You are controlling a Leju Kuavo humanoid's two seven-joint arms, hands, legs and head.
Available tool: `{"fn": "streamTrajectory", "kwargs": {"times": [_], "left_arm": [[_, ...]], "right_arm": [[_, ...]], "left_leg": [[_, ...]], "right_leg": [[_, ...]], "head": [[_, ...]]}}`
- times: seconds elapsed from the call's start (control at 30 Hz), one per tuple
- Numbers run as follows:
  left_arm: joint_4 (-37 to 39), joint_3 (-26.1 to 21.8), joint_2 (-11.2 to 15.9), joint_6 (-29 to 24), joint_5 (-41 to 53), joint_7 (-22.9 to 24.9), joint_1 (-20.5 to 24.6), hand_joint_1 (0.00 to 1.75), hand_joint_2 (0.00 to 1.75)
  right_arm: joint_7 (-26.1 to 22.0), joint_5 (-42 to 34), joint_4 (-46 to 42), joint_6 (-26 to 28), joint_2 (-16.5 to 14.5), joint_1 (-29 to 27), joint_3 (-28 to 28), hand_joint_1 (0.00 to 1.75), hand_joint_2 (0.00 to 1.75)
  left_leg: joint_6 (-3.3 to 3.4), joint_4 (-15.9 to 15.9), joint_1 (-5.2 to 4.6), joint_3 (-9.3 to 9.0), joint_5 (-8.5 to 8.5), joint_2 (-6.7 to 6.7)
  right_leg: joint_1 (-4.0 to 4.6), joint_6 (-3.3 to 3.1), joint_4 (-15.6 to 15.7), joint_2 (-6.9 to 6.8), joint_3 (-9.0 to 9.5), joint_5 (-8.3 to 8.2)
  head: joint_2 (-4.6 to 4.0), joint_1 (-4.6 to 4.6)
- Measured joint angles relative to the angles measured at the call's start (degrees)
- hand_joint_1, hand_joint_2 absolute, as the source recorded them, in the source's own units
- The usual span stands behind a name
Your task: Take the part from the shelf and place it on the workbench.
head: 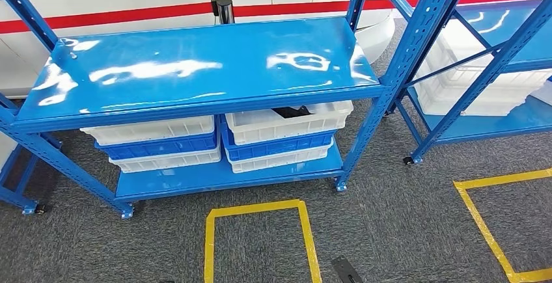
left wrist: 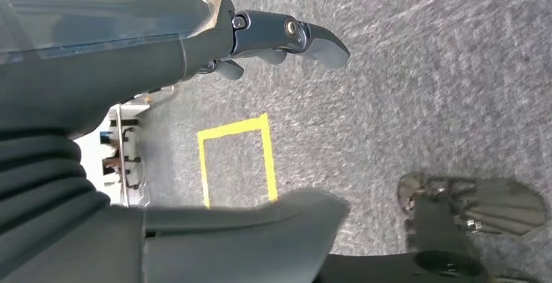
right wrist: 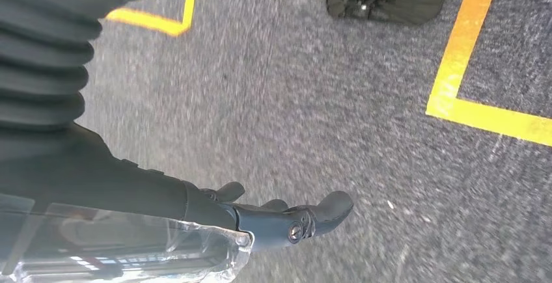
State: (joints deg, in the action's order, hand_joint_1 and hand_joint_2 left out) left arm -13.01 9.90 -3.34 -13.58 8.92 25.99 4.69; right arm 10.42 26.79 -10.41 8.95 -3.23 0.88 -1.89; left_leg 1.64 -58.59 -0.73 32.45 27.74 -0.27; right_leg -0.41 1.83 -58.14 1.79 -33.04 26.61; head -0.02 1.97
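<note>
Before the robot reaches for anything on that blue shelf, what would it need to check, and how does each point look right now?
1. Part located: ok. A dark part lies in the top white bin on the right of the lower shelf.
2. Left hand free: ok, it holds nothing and hangs over the carpet.
3. Right hand free: ok, it holds nothing and hangs over the carpet.
4. Access from above: not ok. The blue top shelf overhangs the bin.
5. Part's shape for gripping: cannot tell, mostly hidden.
6. Workbench located: cannot tell.
</note>
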Motion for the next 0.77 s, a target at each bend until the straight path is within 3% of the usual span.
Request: {"fn": "streamTrajectory", "kwargs": {"times": [0.17, 0.3, 0.63, 0.77], "left_arm": [[-2.05, -2.00, 0.57, 3.18, -2.04, 0.01, -3.01, 0.00, 1.75], [-4.06, -3.67, 1.16, 5.92, -3.90, 0.00, -5.46, 0.00, 0.00], [-8.45, -7.50, 2.59, 12.46, -8.23, 0.01, -10.78, 0.00, 0.00], [-9.14, -8.15, 2.86, 13.18, -8.88, 0.00, -11.47, 0.00, 0.00]], "right_arm": [[-2.19, -6.32, -2.28, -1.81, 0.69, -2.45, 0.04, 0.00, 1.75], [-4.35, -11.85, -4.36, -3.71, 1.39, -4.40, 0.15, 0.00, 0.00], [-9.40, -24.88, -9.00, -8.17, 2.65, -8.55, 0.64, 0.00, 0.00], [-10.03, -26.39, -9.75, -8.71, 2.82, -9.05, 0.67, 0.00, 0.00]], "left_leg": [[0.02, 0.00, 0.09, 0.04, 0.03, -0.01], [-0.04, 0.00, 0.23, 0.03, 0.06, 0.00], [-0.07, 0.01, 0.33, 0.09, 0.08, 0.00], [-0.07, 0.01, 0.33, 0.07, 0.08, -0.01]], "right_leg": [[-0.15, 0.08, 0.00, 0.00, -0.09, 0.06], [-0.11, 0.07, 0.00, 0.00, -0.09, 0.08], [0.02, 0.05, 0.00, 0.00, -0.09, 0.09], [0.02, 0.05, 0.00, -0.01, -0.08, 0.09]], "head": [[0.00, 0.00], [0.00, 0.00], [0.00, 0.00], [0.00, 0.00]]}}
